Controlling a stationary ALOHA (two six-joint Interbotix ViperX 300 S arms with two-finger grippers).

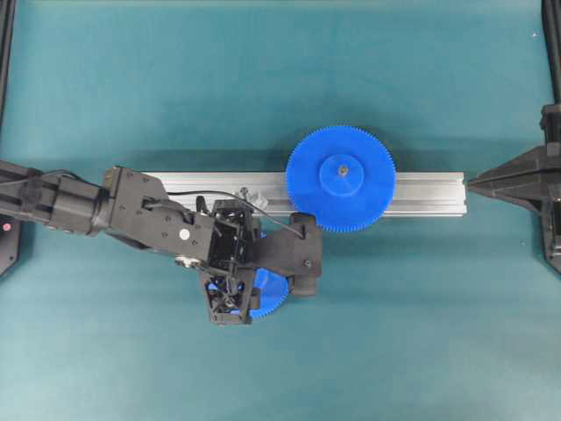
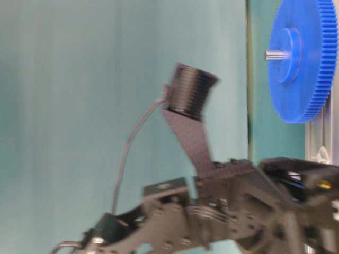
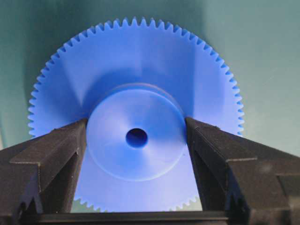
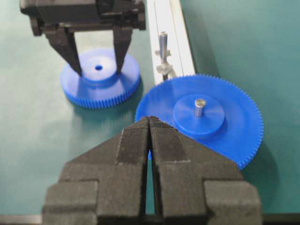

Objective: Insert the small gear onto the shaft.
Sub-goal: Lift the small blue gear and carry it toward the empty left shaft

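L gripper (image 3: 136,140) clamps small gear (image 3: 136,93) by its hub, lower centre of overhead view, just off the table; shaft (image 4: 162,44) upright on rail (image 4: 161,18) just above; R gripper (image 4: 149,140) shut, far right.

The overhead view looks straight down on the whole table (image 1: 421,333). The table-level view is very near, low and turned sideways. The left wrist view faces the small gear (image 3: 136,136) closely. The right wrist view also shows this gear (image 4: 101,77), from farther away.
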